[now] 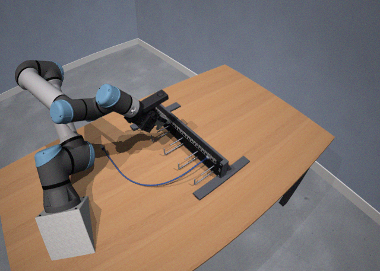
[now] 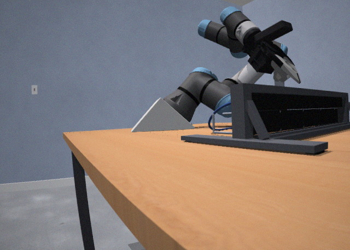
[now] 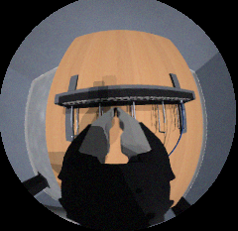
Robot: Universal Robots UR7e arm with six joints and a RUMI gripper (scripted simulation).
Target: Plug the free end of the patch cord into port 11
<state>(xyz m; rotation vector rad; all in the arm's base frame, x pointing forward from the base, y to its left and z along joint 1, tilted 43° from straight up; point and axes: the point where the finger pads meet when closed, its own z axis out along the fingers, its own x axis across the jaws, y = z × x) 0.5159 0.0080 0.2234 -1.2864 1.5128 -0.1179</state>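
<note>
The rack (image 1: 225, 169) (image 2: 242, 111) (image 3: 61, 99) stands upright on its two feet, its row of ports facing the arm's base. The blue patch cord (image 1: 148, 185) (image 3: 178, 143) runs from a port near the rack's right end in a wide curve over the table. Its free plug (image 1: 103, 147) lies on the table near the arm's base, away from the gripper; its latch is too small to make out. My gripper (image 1: 167, 121) (image 2: 298, 82) (image 3: 115, 108) is shut and empty, tips angled down, above and in front of the left half of the rack.
Thin metal cable guides (image 1: 171, 152) (image 3: 162, 117) stick out from the rack's front below the ports. The rack's right foot (image 1: 203, 192) (image 2: 214, 140) reaches out on both sides. The arm's pale base block (image 1: 66, 236) (image 2: 163, 120) stands near the table's edge.
</note>
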